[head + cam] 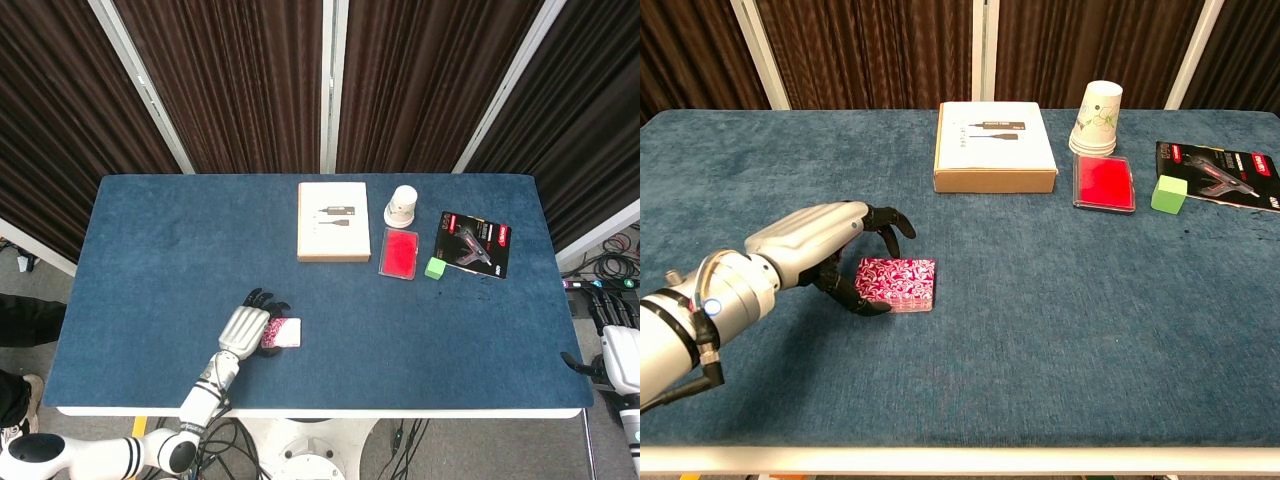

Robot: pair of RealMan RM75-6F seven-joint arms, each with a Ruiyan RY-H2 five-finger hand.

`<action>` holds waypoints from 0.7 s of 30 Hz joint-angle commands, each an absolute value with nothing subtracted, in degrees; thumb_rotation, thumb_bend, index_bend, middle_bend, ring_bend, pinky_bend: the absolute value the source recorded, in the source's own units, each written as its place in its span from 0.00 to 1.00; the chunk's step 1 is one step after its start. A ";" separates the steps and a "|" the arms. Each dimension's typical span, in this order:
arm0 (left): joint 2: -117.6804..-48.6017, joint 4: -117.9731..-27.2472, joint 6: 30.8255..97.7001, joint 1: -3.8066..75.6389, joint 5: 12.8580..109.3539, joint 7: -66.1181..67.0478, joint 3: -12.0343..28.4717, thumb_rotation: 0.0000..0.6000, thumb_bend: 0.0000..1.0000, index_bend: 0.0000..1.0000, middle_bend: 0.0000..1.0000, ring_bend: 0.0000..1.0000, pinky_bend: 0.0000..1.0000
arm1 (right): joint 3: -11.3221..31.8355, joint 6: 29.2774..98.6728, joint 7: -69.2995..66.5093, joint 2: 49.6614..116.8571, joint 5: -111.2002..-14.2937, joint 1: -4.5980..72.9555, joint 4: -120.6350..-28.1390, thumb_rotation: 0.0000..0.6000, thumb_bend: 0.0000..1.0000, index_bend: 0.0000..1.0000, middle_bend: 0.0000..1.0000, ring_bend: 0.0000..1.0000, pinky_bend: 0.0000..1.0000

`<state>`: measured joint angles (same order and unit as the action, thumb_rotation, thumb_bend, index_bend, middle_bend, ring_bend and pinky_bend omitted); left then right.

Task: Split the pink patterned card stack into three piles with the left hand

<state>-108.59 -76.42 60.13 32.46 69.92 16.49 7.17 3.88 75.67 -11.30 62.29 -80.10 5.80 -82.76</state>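
With the left robot hand [840, 255] curled open-fingered beside the cards [897, 284] near-left on the desk [1040, 330], a clumsy pinch might drag the whole stack.

On the table [1060, 330], the box [994, 146] sits at the far centre. Right of the box stand the cups [1096, 118], with the case [1103, 182] just in front of them. Further right lie the cube [1169, 194] and the booklet [1225, 172]. Well in front of the box, slightly left, lies the card stack [898, 284], the left hand [830, 252] at its left edge.
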 commanded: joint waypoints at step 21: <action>-109.14 -75.49 60.22 32.47 70.12 15.36 7.44 1.00 0.17 0.27 0.36 0.13 0.06 | 3.97 75.12 -10.83 62.29 -79.44 5.75 -82.76 1.00 0.09 0.00 0.00 0.00 0.00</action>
